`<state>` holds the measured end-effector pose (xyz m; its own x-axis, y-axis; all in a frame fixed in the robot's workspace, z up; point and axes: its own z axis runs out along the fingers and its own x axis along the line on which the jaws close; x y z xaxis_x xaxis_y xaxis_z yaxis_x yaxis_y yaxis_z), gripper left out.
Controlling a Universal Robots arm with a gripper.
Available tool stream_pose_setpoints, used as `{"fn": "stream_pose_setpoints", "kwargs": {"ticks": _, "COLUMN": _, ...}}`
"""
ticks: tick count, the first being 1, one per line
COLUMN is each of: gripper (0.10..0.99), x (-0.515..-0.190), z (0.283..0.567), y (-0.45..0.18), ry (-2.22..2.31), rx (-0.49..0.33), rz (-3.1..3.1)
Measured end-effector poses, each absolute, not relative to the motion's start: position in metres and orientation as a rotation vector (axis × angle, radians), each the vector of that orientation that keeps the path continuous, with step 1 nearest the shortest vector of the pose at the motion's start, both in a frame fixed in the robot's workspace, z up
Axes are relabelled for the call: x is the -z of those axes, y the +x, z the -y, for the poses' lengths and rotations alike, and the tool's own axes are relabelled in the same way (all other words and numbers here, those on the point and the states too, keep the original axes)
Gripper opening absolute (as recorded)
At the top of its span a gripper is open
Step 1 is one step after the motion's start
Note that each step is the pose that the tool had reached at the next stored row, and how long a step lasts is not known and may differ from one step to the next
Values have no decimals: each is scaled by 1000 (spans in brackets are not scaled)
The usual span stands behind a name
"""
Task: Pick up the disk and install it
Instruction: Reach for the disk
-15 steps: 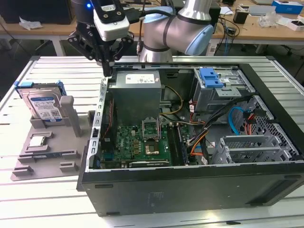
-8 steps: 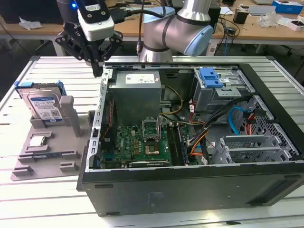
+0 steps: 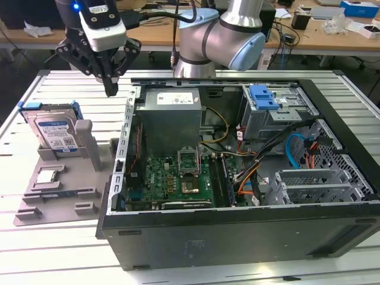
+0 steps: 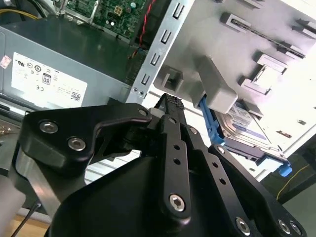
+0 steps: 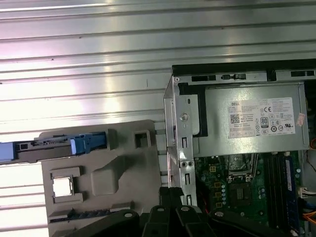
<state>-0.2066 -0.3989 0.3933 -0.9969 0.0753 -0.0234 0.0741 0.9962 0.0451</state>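
The disk [image 3: 56, 133] is a silver drive with a white-and-blue label in a blue bracket. It stands on edge in a slot of the grey holder [image 3: 71, 193] at the exterior view's left. The second wrist view shows the disk [image 4: 247, 123] behind a grey post, and the first wrist view shows the disk [image 5: 54, 146] edge-on. My gripper [image 3: 111, 89] hangs above the table between the holder and the computer case, to the right of the disk and higher. Its black fingers [image 4: 170, 106] are shut with nothing between them, and the fingers [image 5: 170, 197] point down.
The open computer case [image 3: 237, 237] fills the middle and right, with a grey power supply [image 3: 172, 113], a green motherboard [image 3: 178, 178] and a drive bay carrying a blue caddy [image 3: 264, 96]. A small square chip [image 3: 48, 176] lies on the holder. The arm's base [image 3: 214, 41] stands behind the case.
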Motion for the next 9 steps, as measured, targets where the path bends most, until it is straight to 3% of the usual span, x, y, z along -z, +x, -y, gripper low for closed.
{"fn": "stream_pose_setpoints", "kwargs": {"ticks": 9, "gripper": 106, "x": -393, "z": 399, "y": -231, "ry": 117, "rx": -69, "rz": -3114}}
